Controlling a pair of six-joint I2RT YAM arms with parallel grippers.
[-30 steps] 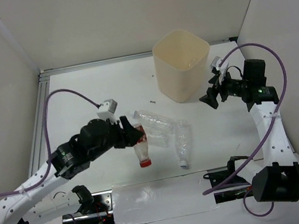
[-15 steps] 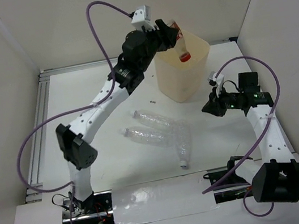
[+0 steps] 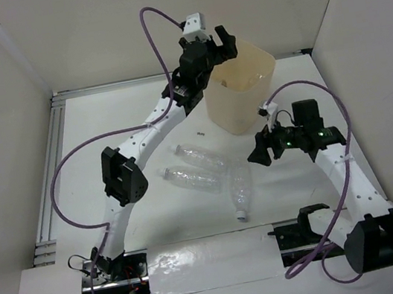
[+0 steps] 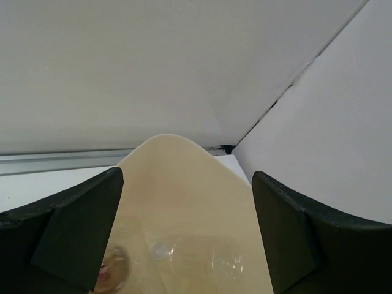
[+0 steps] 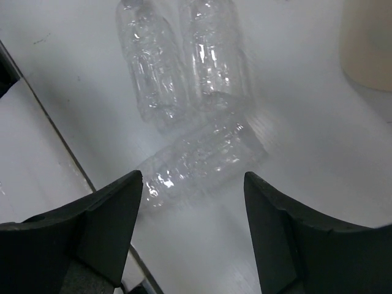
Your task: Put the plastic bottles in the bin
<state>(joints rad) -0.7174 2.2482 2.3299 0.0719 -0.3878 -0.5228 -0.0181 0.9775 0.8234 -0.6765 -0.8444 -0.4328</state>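
The left gripper (image 3: 220,41) hangs over the bin (image 3: 245,101), above its far-left rim. Its jaws are spread wide with nothing between them. Straight below it, in the bottom of the bin, lies a clear bottle (image 4: 196,257). Beside that, toward the gripper's left finger, is a second bottle (image 4: 110,275) showing some red, partly hidden by the finger.

The right gripper (image 3: 258,155) is well above the table (image 3: 103,132), on the near-right side of the bin and apart from it. Its jaws stand apart and hold nothing. 3 bottles lie on the table ahead of it. The nearest bottle (image 3: 240,189) lies just beyond the fingertips and crosswise to them, not touched, its white cap (image 3: 240,216) toward the near edge of the table. The other 2 lie farther out from the gripper, side by side and roughly parallel: 1 (image 3: 202,155) nearer the bin and 1 (image 3: 185,179) on its near-left side. Whether these 2 touch cannot be told.
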